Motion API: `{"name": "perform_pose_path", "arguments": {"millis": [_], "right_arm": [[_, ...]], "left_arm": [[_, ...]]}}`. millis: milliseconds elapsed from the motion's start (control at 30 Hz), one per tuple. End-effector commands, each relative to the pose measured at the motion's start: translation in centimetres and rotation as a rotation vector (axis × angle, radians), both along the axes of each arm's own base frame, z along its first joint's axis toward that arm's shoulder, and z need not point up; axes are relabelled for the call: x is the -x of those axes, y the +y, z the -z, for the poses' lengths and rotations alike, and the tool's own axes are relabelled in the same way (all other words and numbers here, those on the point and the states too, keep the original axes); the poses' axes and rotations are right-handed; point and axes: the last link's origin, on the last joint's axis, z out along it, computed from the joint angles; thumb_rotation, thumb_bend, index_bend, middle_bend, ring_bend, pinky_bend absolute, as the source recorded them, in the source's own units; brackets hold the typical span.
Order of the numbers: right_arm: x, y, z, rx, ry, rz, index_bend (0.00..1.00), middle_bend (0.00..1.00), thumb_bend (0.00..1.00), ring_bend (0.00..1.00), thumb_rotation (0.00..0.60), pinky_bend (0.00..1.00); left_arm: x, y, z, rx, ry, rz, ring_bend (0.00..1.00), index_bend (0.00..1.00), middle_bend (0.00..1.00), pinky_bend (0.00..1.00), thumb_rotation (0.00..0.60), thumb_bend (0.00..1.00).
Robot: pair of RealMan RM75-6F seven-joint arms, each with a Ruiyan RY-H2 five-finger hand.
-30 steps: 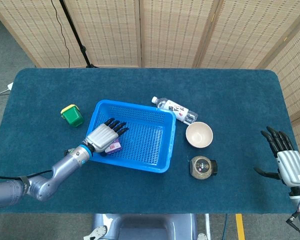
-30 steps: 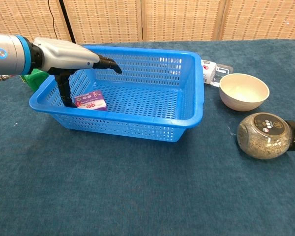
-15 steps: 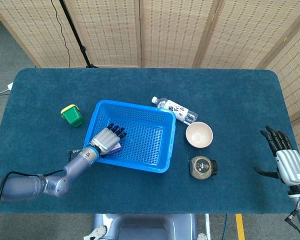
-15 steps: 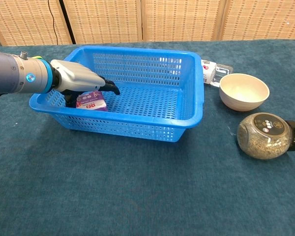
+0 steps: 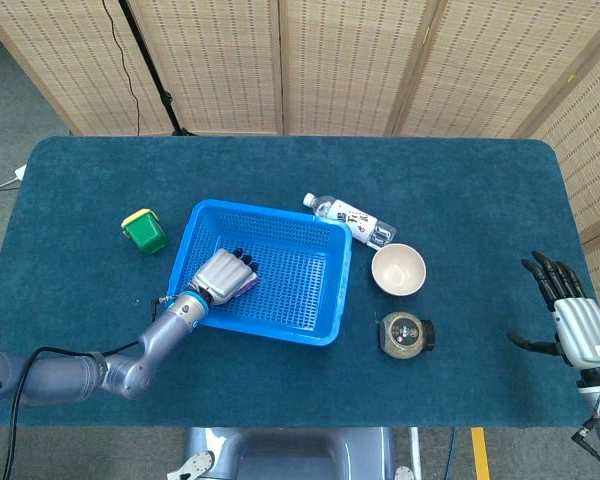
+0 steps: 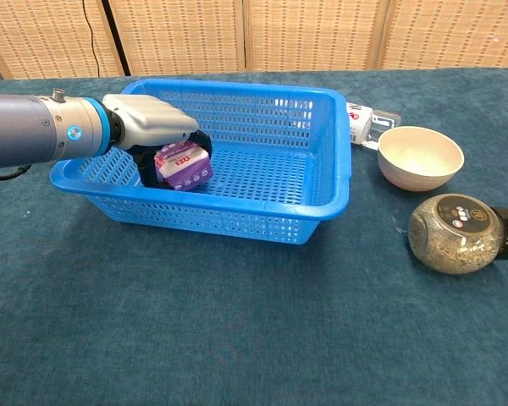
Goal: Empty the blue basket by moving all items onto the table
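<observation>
The blue basket [image 5: 310, 300] [image 6: 313, 190] sits left of the table's middle. Inside its near left corner my left hand [image 5: 223, 276] [image 6: 157, 135] grips a small purple and white packet [image 6: 183, 164], tilted up on edge between the fingers and just above the mesh floor. In the head view only a purple sliver of the packet [image 5: 251, 284] shows past the fingers. My right hand [image 5: 570, 320] hovers open at the table's far right edge, fingers spread, holding nothing. It is out of the chest view.
A green and yellow box [image 5: 143, 231] stands left of the basket. To the basket's right lie a plastic bottle [image 5: 348, 218] [image 6: 366, 120], a cream bowl [image 5: 398, 269] [image 6: 419, 157] and a jar on its side [image 5: 406, 333] [image 6: 459, 233].
My left hand dropped lower into the basket, curled its fingers around the packet and tipped it up off the floor. The right hand stayed where it was.
</observation>
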Motion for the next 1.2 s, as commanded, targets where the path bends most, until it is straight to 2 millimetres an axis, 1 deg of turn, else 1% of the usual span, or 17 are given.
{"name": "perform_pose_path", "arguments": {"millis": [33,167,267,333,433,533,600,667,700,800,833,933,1000,1067,1100,1167,1200], "right_arm": [[0.0,0.0,0.1,-0.002,0.006,-0.002,0.00,0.00,0.00,0.00,0.600,0.00],[0.0,0.0,0.4,-0.012,0.015,-0.005,0.00,0.00,0.00,0.00,0.600,0.00],[-0.2,0.1,0.7,-0.019,0.018,-0.012,0.00,0.00,0.00,0.00,0.600,0.00],[-0.4,0.3,0.7,-0.020,0.018,-0.020,0.00,0.00,0.00,0.00,0.600,0.00],[-0.6,0.4,0.6,-0.015,0.012,-0.029,0.00,0.00,0.00,0.00,0.600,0.00],[-0.7,0.6,0.4,-0.014,0.005,-0.032,0.00,0.00,0.00,0.00,0.600,0.00],[-0.8,0.7,0.4,-0.016,-0.001,-0.037,0.00,0.00,0.00,0.00,0.600,0.00],[-1.0,0.9,0.3,-0.017,-0.004,-0.048,0.00,0.00,0.00,0.00,0.600,0.00],[-1.1,1.0,0.3,-0.017,-0.005,-0.052,0.00,0.00,0.00,0.00,0.600,0.00],[-1.5,1.4,0.1,-0.016,-0.013,-0.069,0.00,0.00,0.00,0.00,0.600,0.00],[-1.6,1.5,0.0,-0.017,-0.016,-0.074,0.00,0.00,0.00,0.00,0.600,0.00],[-1.8,1.8,-0.2,-0.019,-0.025,-0.086,0.00,0.00,0.00,0.00,0.600,0.00],[-2.0,2.0,-0.3,-0.023,-0.034,-0.092,0.00,0.00,0.00,0.00,0.600,0.00],[-2.0,2.2,-0.4,-0.027,-0.042,-0.094,0.00,0.00,0.00,0.00,0.600,0.00],[-2.0,2.2,-0.4,-0.028,-0.044,-0.094,0.00,0.00,0.00,0.00,0.600,0.00],[-2.1,2.3,-0.6,-0.030,-0.050,-0.098,0.00,0.00,0.00,0.00,0.600,0.00],[-2.1,2.3,-0.6,-0.030,-0.052,-0.100,0.00,0.00,0.00,0.00,0.600,0.00]], "left_arm": [[-0.5,0.4,-1.3,-0.039,-0.070,0.006,0.48,0.62,0.44,0.58,0.600,0.51],[-1.3,0.6,-3.8,-0.083,-0.150,0.015,0.47,0.62,0.44,0.58,0.600,0.51],[-1.7,0.6,-6.3,-0.114,-0.214,0.015,0.47,0.62,0.44,0.58,0.600,0.51],[-1.4,0.5,-8.2,-0.140,-0.254,0.007,0.47,0.62,0.44,0.58,0.600,0.51],[-0.4,0.0,-10.9,-0.177,-0.298,-0.010,0.47,0.62,0.44,0.58,0.600,0.51],[1.6,-0.9,-13.8,-0.227,-0.337,-0.033,0.47,0.62,0.44,0.58,0.600,0.51],[4.1,-2.3,-15.9,-0.259,-0.342,-0.057,0.47,0.62,0.44,0.58,0.600,0.51],[6.7,-3.5,-17.4,-0.286,-0.332,-0.079,0.47,0.62,0.44,0.58,0.600,0.51],[7.5,-3.9,-17.7,-0.292,-0.330,-0.086,0.47,0.62,0.44,0.58,0.600,0.51],[11.3,-5.8,-18.0,-0.288,-0.317,-0.142,0.47,0.62,0.44,0.58,0.600,0.51],[12.8,-6.5,-17.9,-0.286,-0.312,-0.162,0.47,0.62,0.44,0.58,0.600,0.51],[15.9,-8.1,-17.1,-0.284,-0.329,-0.201,0.47,0.62,0.44,0.58,0.600,0.51],[17.5,-8.6,-16.3,-0.291,-0.345,-0.228,0.47,0.62,0.44,0.58,0.600,0.51],[18.5,-8.8,-15.5,-0.298,-0.362,-0.241,0.46,0.62,0.44,0.58,0.600,0.50],[18.8,-8.9,-15.2,-0.298,-0.368,-0.246,0.42,0.61,0.41,0.56,0.600,0.50],[19.1,-8.9,-14.5,-0.304,-0.379,-0.248,0.23,0.42,0.23,0.39,0.600,0.44],[19.3,-9.0,-14.1,-0.300,-0.382,-0.248,0.10,0.24,0.10,0.23,0.600,0.37]]}}
